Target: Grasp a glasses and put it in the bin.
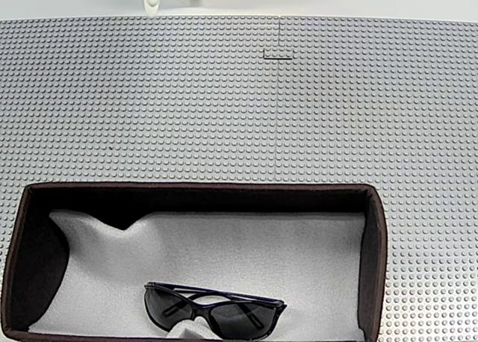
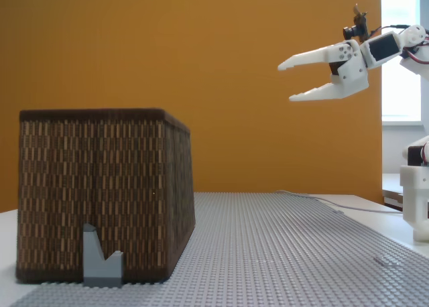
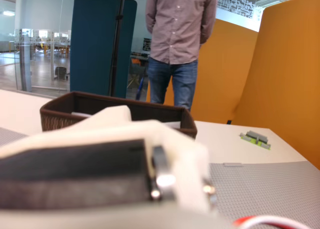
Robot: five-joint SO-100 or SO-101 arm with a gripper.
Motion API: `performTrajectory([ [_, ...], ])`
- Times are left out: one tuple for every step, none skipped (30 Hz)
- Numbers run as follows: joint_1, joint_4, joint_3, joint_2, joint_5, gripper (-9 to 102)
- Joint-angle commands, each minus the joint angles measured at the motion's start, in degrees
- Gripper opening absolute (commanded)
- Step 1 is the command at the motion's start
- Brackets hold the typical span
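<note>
Nearest the camera in a fixed view, the glasses (image 1: pixel 215 309) lie inside the bin (image 1: pixel 377 245), resting on the white foam lining (image 1: pixel 246 252) close to the near wall and slightly right of the bin's centre. The lenses are dark and the temples look folded behind them. The frame is slightly tilted, with a fold of foam rising just in front of the bridge.

The bin stands on a grey studded baseplate (image 1: pixel 224 110). Its dark walls enclose the foam on all visible sides. In a fixed view from the side, the bin (image 2: pixel 104 193) shows a brown woven outer wall, with a small grey block (image 2: pixel 102 259) standing against its near lower edge.

Farther off, the gripper (image 2: pixel 285 81) hangs high in the air at the right of that side view, well apart from the bin and well above the baseplate. Its two white fingers are spread apart and nothing is between them.

In the wrist view, the bin (image 3: pixel 120 111) sits beyond the blurred arm body. Farther back a person (image 3: pixel 177 44) stands behind the table, beside an orange partition (image 3: pixel 270 89).
</note>
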Motion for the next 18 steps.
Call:
performTrajectory([
  [-0.4,0.3,1.3,2.4,0.0,25],
  [-0.3,0.1,1.6,3.0,-0.1,25],
  [-0.2,-0.1,1.7,3.3,-0.1,25],
  [0.2,-0.2,1.7,3.4,-0.1,24],
  [0.4,-0.3,1.6,3.4,0.0,24],
  [1.0,-0.4,1.4,3.4,0.3,24],
  [1.3,-0.4,1.1,3.3,0.3,24],
  [1.7,-0.4,0.9,3.0,0.3,24],
  [2.1,-0.4,0.6,2.8,0.3,24],
  [2.3,-0.1,0.4,2.8,0.4,24],
  [2.3,0.3,0.2,2.8,0.3,24],
  [2.3,0.6,0.1,2.8,0.1,24],
  [2.4,1.1,0.1,2.7,0.0,24],
  [2.5,1.9,0.2,2.7,-0.2,24],
  [2.5,2.7,0.4,2.7,-0.4,24],
  [2.4,2.8,0.7,2.7,-0.6,23],
  [2.5,2.4,1.1,2.7,-0.6,23],
  [2.5,1.8,1.3,2.5,-0.7,23],
])
